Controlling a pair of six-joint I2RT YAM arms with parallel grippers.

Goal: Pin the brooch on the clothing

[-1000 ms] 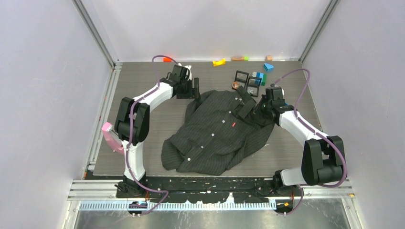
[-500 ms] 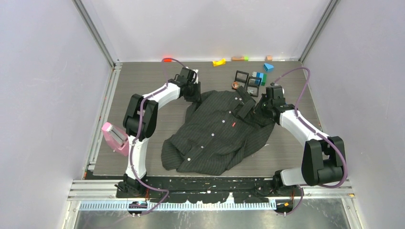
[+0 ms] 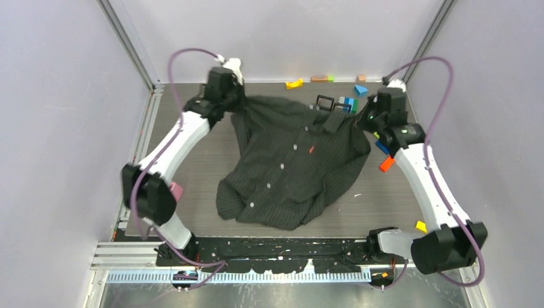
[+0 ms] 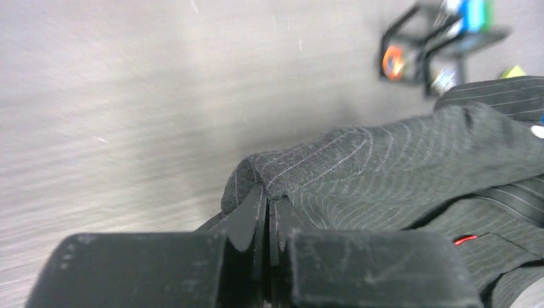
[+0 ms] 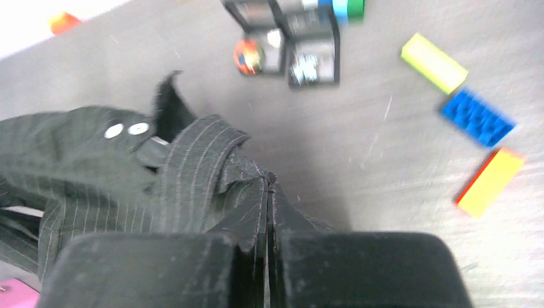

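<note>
The grey table (image 3: pixel 192 186) lies beneath both arms, and the dark pinstriped shirt (image 3: pixel 289 173) spreads across its middle, its top edge stretched between the two grippers and its hem on the table nearer the arm bases. The left gripper (image 3: pixel 235 104) is pinched fully closed on a fold of the shirt's shoulder; in its wrist view the cloth (image 4: pixel 398 167) bunches right at the fingertips (image 4: pixel 266 192) and runs off to the right of them. The right gripper (image 3: pixel 363 120) is likewise clamped tight on the opposite shoulder, the fabric (image 5: pixel 90 167) gathering at its tips (image 5: pixel 268 186) and trailing to the left of them. Beyond the right gripper's fingers stand small black open boxes (image 5: pixel 289 38), touching one another. To the right of those fingers lie a yellow block (image 5: pixel 434 62), a blue block (image 5: pixel 478 117) and an orange-edged yellow block (image 5: pixel 491 181), near each other but apart. A round orange piece (image 5: pixel 249 56) sits in the leftmost box. Two white buttons (image 5: pixel 114 131) show left of the right gripper, and a tiny red tag (image 4: pixel 466 240) shows on the shirt to the right of the left gripper.
</note>
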